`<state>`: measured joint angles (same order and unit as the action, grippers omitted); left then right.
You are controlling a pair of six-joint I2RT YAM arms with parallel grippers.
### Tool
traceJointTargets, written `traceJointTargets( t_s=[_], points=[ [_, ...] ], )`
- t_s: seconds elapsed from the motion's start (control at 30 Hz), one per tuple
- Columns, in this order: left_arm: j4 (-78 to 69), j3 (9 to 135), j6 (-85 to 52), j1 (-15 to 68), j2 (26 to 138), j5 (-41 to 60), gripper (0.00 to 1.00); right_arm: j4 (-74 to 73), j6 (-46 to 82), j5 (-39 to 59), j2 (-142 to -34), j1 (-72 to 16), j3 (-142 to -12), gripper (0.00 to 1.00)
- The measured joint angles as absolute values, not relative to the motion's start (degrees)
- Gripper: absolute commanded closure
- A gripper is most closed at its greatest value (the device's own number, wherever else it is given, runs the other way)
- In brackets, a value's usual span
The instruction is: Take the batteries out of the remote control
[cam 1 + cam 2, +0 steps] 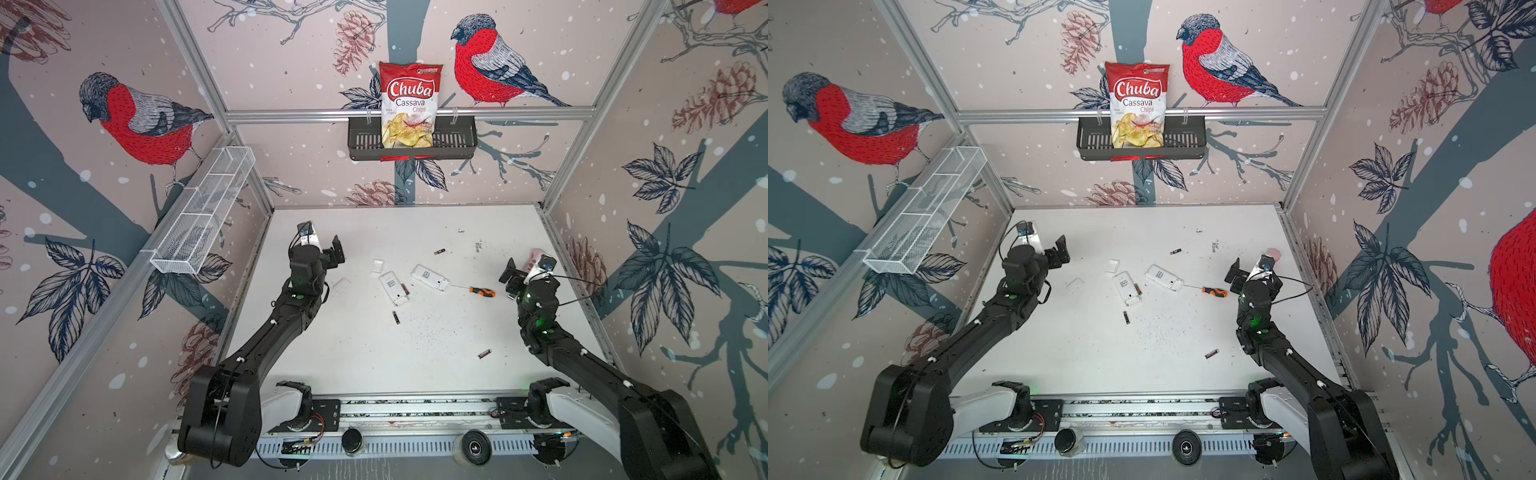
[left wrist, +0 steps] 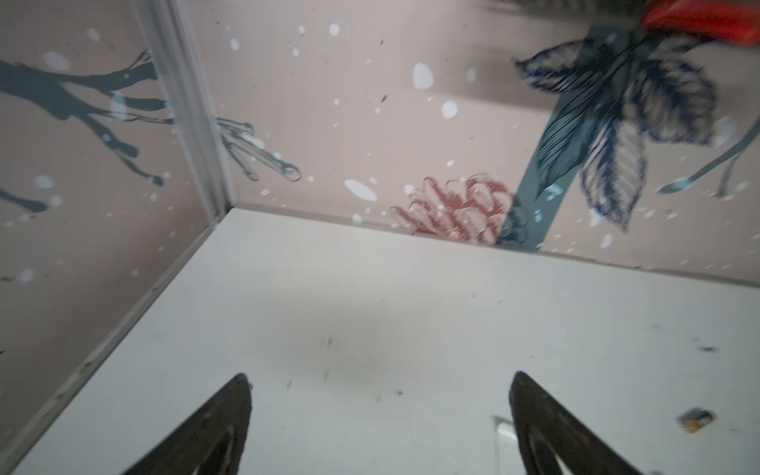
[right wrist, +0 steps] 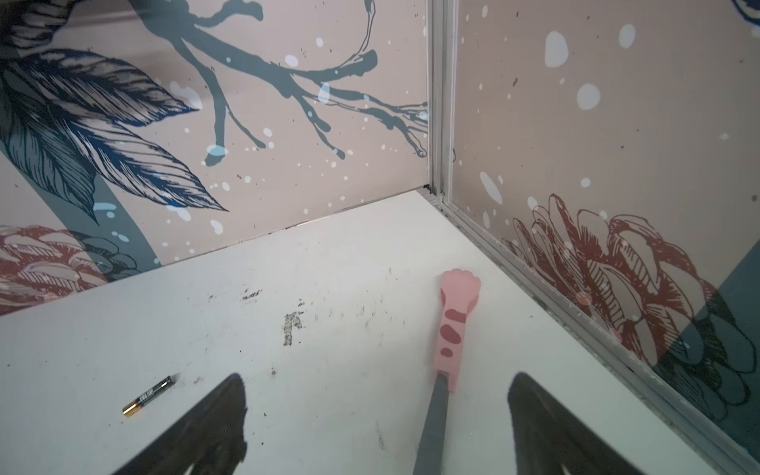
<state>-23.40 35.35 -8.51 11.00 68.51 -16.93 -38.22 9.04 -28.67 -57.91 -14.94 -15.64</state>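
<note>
Left pincer at 9 o'clock, right pincer at 3, both wide open, empty; batteries loose around remotes on worktop.

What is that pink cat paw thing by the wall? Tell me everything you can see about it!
The pink cat paw looks like a soft pink sleeve shaped like a paw, with toes at its end and dark reddish spots along it. A grey stem comes out of its other end. It lies flat on the white table, close to the side wall's rail.
</note>
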Motion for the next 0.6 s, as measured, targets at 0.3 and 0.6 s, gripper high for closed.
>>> traceJointTargets(
  t_s=[0.3,0.6],
  points=[
    [-33.17,26.41,-2.57,5.96,73.08,-21.17,0.03,-48.40,4.54,-28.45,-58.87,-13.54,-8.84,0.01],
    [-46.33,19.99,-1.76,4.23,79.59,-19.29,0.03,-57.54,4.45,-27.22,-58.57,-9.93,-2.87,0.01]
  ],
)
